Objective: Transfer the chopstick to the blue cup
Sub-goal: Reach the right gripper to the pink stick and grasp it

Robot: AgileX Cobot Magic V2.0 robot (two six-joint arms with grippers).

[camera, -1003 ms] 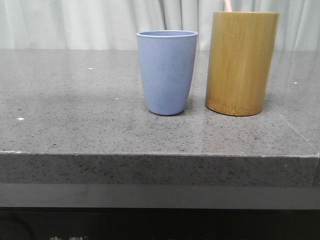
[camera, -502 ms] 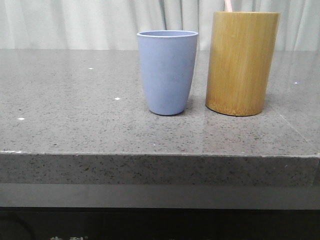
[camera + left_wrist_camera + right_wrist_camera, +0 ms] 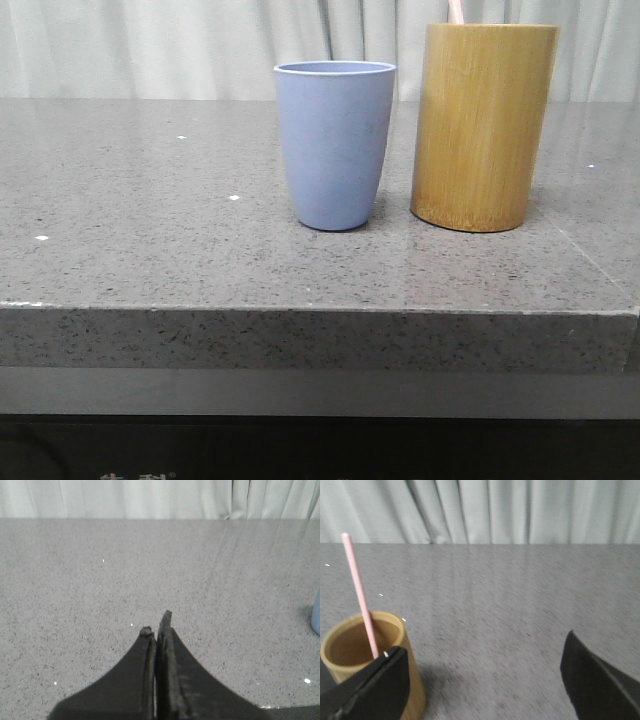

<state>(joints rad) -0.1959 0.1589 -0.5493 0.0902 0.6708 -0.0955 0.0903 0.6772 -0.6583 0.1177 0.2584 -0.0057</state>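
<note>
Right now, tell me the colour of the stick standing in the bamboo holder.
Pale pink. The chopstick shows best in the right wrist view, leaning inside the bamboo holder.

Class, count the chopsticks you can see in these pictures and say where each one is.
1. The pink chopstick stands tilted inside the bamboo holder, right of the blue cup. The cup's inside is hidden, so more may lie there.

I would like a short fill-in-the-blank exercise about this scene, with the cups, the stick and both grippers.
1. The chopstick stands inside the ____ holder.
2. In the front view, the blue cup stands to the ____ of that holder.
3. The left gripper has its fingers ____ together.
4. The right gripper is wide ____ and holds nothing.

Missing words: bamboo; left; shut; open
</note>
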